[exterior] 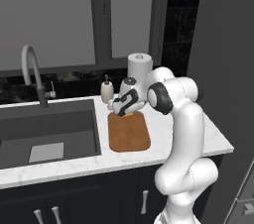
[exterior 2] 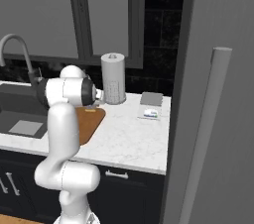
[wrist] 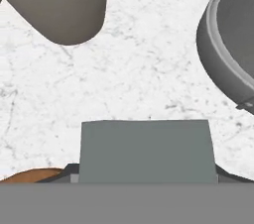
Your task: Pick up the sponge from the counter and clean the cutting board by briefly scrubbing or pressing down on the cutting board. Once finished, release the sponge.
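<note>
Tabletop (exterior: 213, 139): white marble with grey veins over dark cabinets, running from the sink to the right edge by the tall grey panel.

Sink (exterior: 49, 129): dark basin set into the left part of your tabletop, curved faucet (exterior: 31, 69) behind it, a pale flat piece lying on the basin floor.

Arm: you see it bent over from the lower right of the left base view, wrist lowered toward the far end of the board.

Cutting board (exterior: 129, 133): brown, rounded corners, flat on the tabletop just right of the sink. In the right base view its edge (exterior 2: 92, 121) shows beside the arm.

Paper towel roll (exterior 2: 113, 78): upright at the back, behind the board. Soap bottle (exterior: 106, 90) stands to its left.

Blue-and-white flat object (exterior 2: 150, 114) and a grey square pad (exterior 2: 151, 99): well right of the board.

End effector (exterior: 124, 111): down at the board's far edge. You cannot tell whether the fingers are spread or pinching; the tips are hidden.

Sponge (wrist: 148, 151): grey-green top fills the lower hand view, right at the fingers; a yellow sliver (exterior: 130, 114) shows under the end effector at the board's far edge.
</note>
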Robot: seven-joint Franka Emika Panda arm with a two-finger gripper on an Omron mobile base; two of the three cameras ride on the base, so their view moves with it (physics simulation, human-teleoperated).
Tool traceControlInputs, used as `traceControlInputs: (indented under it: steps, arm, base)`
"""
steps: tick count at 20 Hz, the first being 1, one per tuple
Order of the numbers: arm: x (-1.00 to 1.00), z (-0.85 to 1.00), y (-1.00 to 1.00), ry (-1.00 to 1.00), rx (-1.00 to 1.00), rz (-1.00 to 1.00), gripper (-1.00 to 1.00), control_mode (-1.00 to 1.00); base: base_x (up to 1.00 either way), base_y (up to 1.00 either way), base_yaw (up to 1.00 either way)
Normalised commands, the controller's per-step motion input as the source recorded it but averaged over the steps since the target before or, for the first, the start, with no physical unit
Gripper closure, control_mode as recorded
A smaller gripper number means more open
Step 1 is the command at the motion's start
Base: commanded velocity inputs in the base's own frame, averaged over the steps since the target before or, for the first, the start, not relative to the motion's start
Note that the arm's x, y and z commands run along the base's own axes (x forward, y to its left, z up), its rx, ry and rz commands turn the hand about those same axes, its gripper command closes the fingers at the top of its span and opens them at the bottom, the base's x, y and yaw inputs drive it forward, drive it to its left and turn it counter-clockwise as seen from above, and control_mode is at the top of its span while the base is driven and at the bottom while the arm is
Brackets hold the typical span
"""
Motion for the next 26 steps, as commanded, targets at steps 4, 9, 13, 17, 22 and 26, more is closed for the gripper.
traceControlInputs:
  steps: [4, 9, 13, 17, 22, 26]
  arm:
    - [0.00, -0.47, 0.50, 0.00, 0.02, -0.06, 1.00, -1.00]
    - [-0.03, -0.10, 0.59, 0.00, 0.00, -0.06, 1.00, -1.00]
    - [-0.19, -0.15, 0.55, 0.00, 0.00, -0.03, 1.00, -1.00]
    - [-0.28, -0.35, 0.28, -0.04, 0.00, -0.03, 1.00, -1.00]
    - [-0.25, -0.09, 0.38, -0.09, 0.00, -0.03, 1.00, -1.00]
    - [-0.18, 0.00, 0.45, -0.13, 0.00, -0.03, 1.00, -1.00]
  base:
    - [0.00, 0.00, 0.00]
    - [0.00, 0.00, 0.00]
    - [0.00, 0.00, 0.00]
    - [0.00, 0.00, 0.00]
    - [0.00, 0.00, 0.00]
    - [0.00, 0.00, 0.00]
